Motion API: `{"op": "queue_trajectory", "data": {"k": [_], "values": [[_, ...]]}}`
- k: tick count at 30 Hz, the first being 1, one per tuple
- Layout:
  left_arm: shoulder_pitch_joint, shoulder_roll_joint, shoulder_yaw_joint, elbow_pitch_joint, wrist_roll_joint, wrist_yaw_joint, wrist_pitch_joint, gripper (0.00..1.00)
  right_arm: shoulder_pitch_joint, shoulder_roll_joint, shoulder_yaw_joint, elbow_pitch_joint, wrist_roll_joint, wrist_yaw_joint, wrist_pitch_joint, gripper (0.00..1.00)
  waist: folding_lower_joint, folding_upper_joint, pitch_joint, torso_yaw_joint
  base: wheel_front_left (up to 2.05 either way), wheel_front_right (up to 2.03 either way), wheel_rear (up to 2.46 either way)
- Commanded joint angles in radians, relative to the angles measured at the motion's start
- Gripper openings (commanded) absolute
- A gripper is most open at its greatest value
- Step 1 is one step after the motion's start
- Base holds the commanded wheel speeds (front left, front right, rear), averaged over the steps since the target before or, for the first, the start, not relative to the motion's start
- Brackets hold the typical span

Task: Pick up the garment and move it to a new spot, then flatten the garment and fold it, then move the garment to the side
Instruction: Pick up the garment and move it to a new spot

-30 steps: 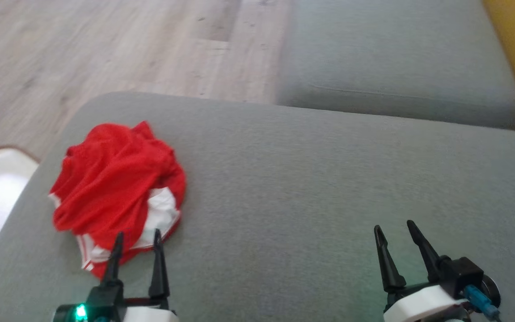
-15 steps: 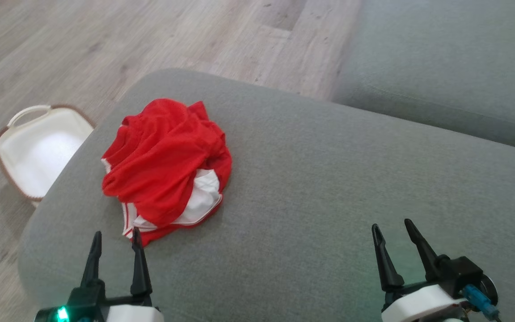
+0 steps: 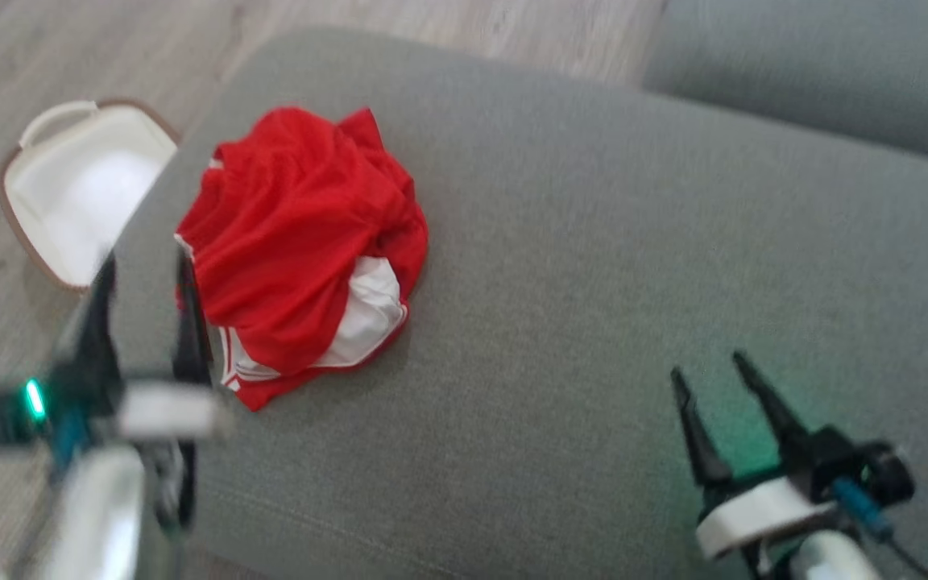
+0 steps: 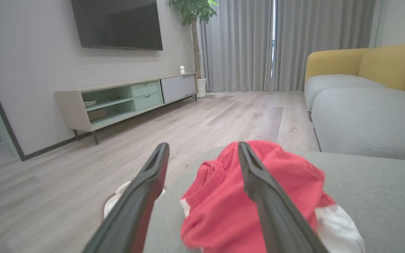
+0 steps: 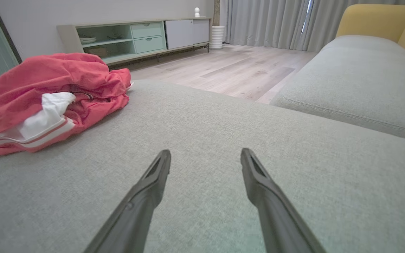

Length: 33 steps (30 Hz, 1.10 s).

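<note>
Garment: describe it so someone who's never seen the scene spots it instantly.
Start at the big grey sofa cushion and go to its left end, beside the white basket on the floor. The garment lies crumpled there; it is the only bright red thing, with white trim.

L gripper fwd, beside garment

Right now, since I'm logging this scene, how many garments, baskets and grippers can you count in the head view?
garment: 1
basket: 1
grippers: 2, the left gripper and the right gripper, both open
Total: 4
</note>
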Motion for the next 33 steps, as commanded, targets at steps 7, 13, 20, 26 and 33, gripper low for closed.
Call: {"op": "queue_trajectory", "data": {"k": [7, 13, 20, 26, 33], "values": [[-0.409, 0.112, 0.046, 0.127, -0.023, -0.053, 0.214, 1.0, -0.1, -0.123, 0.023, -0.087, -0.027, 0.008, -0.014, 1.0, -0.0001, 0.0, 0.204, -0.026, 0.0, 0.0, 0.0], [-0.631, 0.134, 0.056, 0.356, -0.062, -0.069, 0.355, 1.0, -0.117, -0.193, 0.012, -0.144, -0.03, 0.008, -0.014, 1.0, -0.0001, 0.0, 0.302, -0.037, 0.0, 0.0, 0.0], [-0.755, 0.141, 0.062, 0.616, -0.111, -0.1, 0.44, 1.0, -0.125, -0.235, 0.006, -0.178, -0.03, 0.008, -0.014, 1.0, -0.0001, 0.0, 0.375, -0.058, 0.0, 0.0, 0.0], [-0.776, 0.152, 0.078, 0.787, -0.145, -0.111, 0.456, 1.0, -0.133, -0.242, -0.003, -0.186, -0.027, 0.008, -0.014, 1.0, -0.0001, 0.0, 0.395, -0.083, 0.0, 0.0, 0.0], [-0.807, 0.182, 0.083, 0.837, -0.163, -0.128, 0.306, 0.0, -0.143, -0.233, -0.015, -0.186, -0.029, 0.008, -0.014, 1.0, -0.0001, 0.0, 0.398, -0.1, 0.0, 0.0, 0.0]]}}
